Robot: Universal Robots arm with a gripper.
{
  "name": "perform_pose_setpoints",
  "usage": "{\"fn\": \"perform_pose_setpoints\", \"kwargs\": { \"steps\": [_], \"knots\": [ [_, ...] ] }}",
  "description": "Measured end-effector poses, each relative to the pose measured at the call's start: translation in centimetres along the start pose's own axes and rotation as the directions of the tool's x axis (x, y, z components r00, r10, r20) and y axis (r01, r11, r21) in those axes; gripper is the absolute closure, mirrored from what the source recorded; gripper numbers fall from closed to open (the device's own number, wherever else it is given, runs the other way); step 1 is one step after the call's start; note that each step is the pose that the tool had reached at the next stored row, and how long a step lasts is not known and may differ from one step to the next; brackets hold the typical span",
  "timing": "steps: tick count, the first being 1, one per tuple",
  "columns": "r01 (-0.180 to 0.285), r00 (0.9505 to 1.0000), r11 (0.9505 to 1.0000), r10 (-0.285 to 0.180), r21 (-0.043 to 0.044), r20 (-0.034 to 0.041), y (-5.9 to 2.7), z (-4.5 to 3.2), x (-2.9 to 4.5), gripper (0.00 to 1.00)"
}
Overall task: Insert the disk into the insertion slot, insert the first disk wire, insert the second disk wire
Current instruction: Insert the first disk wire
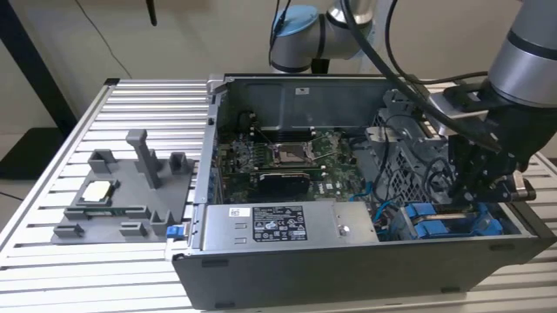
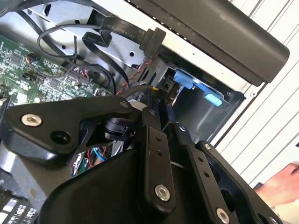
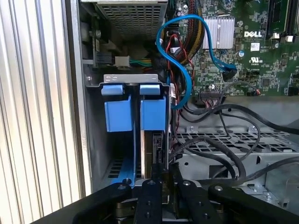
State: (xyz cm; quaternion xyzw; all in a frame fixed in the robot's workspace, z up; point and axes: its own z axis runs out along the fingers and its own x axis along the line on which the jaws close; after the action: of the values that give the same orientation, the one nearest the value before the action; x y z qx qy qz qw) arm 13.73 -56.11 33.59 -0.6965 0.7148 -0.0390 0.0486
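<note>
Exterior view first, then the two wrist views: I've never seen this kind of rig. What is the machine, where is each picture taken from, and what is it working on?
The machine is one robot arm with a gripper at its end. The exterior view comes from a camera off the arm; both wrist views come from cameras riding on the arm. On the slatted table lie an open computer case and, on the exterior view's left, a grey fixture plate. The arm reaches into the case at the insertion slot, where the disk in its blue carrier stands on edge, the gripper right at it. Whether it grips anything I cannot tell. A person's hand shows in the second wrist view, outside the case.
</note>
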Motion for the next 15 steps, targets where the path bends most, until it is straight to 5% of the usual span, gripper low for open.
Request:
{"fn": "perform_pose_setpoints", "kwargs": {
  "steps": [6, 11, 13, 15],
  "knots": [
    [-0.015, 0.9999, 0.9999, 0.015, 0.0004, -0.0025, -0.1, 0.12, 0.01, 0.81],
    [-0.019, 0.9998, 0.9998, 0.019, 0.0007, -0.0059, -0.24, -0.9, 0.0, 0.81],
    [-0.016, 0.9994, 0.9999, 0.016, 0.0065, -0.0314, -0.24, -0.89, 0.0, 0.81],
    [-0.014, 0.999, 0.9998, 0.015, 0.0171, -0.0413, -0.2, -0.77, 0.01, 0.81]
  ]
}}
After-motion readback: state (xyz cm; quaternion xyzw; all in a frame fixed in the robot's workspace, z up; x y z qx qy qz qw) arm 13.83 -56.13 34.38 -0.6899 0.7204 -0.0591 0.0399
